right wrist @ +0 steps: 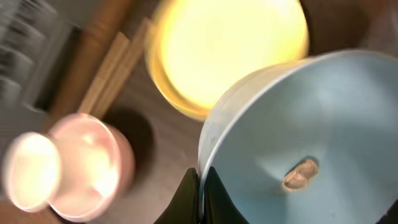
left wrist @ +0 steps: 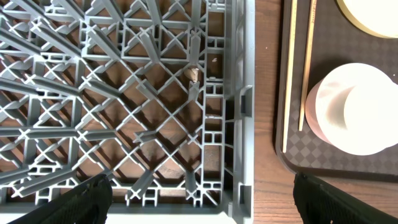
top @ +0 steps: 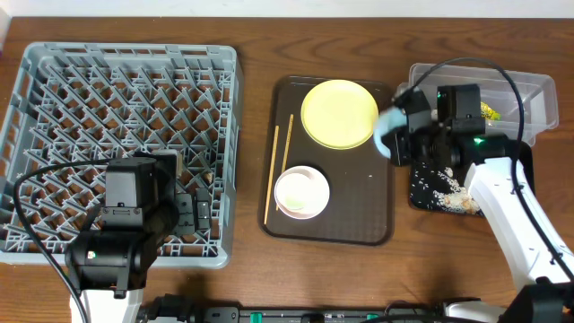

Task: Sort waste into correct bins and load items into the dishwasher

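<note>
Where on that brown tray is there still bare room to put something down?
The tray is bare in its right half, below the yellow plate and right of the pink bowl. Crowded: its top right edge, where the right claw holds a blue bowl.

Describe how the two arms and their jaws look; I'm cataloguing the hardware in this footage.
Both arms pair smooth white links with boxy black wrist housings. The left arm has a rounded black joint and a black cable looping beside it. The right arm carries green indicator lights and black cables arching over it. The jaws are black; no markings are legible.
</note>
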### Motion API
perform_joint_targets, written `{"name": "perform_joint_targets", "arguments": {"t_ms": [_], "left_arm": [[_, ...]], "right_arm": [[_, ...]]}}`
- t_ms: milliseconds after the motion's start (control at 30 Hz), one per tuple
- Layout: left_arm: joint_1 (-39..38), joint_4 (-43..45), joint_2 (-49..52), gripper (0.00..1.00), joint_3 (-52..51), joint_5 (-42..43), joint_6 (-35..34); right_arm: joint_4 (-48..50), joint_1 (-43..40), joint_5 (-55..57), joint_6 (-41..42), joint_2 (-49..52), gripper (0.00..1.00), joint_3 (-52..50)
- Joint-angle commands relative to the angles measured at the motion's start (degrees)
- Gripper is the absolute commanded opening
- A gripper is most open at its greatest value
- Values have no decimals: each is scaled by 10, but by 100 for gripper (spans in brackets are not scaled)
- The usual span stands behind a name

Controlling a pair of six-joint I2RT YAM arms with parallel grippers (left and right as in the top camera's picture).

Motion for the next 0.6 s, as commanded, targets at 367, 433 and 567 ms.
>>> {"name": "perform_joint_targets", "arguments": {"t_ms": [367,433,567], "left_arm": [[3,-2,0,95,12,8,-1],[3,-1,0,95,12,8,-1],[3,-2,0,95,12,8,-1]], "right_arm": [[265,148,157,-21,46,1,17],[281,160,170,-38,71,1,17],[293,173,186,-46,125,1,17]]}}
